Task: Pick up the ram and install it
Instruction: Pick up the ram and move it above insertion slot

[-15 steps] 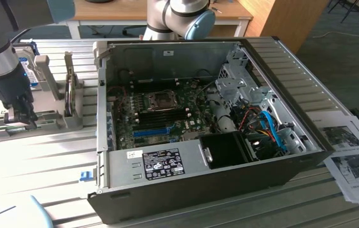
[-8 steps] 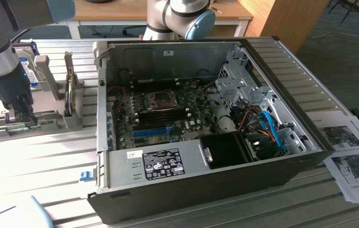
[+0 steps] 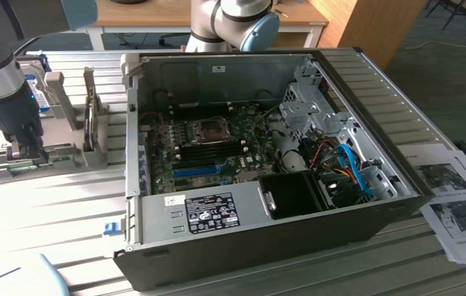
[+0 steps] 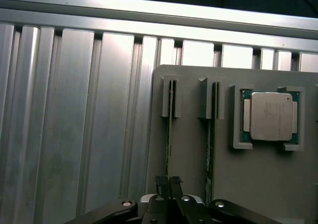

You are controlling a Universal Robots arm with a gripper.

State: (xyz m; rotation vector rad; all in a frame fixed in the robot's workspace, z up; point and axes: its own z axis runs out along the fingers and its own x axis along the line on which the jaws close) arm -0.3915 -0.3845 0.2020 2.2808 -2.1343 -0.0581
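At the exterior view's left, we found the arm lowered over a grey holder (image 3: 92, 157) on the slatted aluminium table (image 3: 52, 203). The gripper (image 3: 28, 154) was down at the holder's near end. In the wrist view its fingers (image 4: 161, 183) were closed on the upper edge of the ram (image 4: 170, 134), one on each side, with no gap that we could see. The ram stood on edge in its slot, seated in the holder and not lifted.

A second green stick (image 4: 210, 144) stood in the neighbouring slot just beside the ram, parallel to it and apart from the fingers. Beyond that, a silver-capped processor (image 4: 271, 115) lay flat in its own pocket.

Behind the arm, a hard drive (image 3: 35, 92) with a blue-white label stood upright in the same holder. Next to it a dark flat part (image 3: 91, 120) stood on edge, and we could not identify it. A small blue item (image 3: 111, 228) lay on the table near the case corner.

At the centre, the computer case (image 3: 241, 246) lay on its side with the cover off. Its side wall (image 3: 134, 123) rose between the holder and the motherboard (image 3: 216, 148). On the board we noted the processor socket (image 3: 212, 128), dark memory slots below it and a long blue slot (image 3: 195, 171). A black fan housing (image 3: 294, 194) and blue cables (image 3: 356, 169) crowded the drive-bay end.

At the exterior view's right, printed sheets (image 3: 455, 197) lay on the table, well apart from the work.
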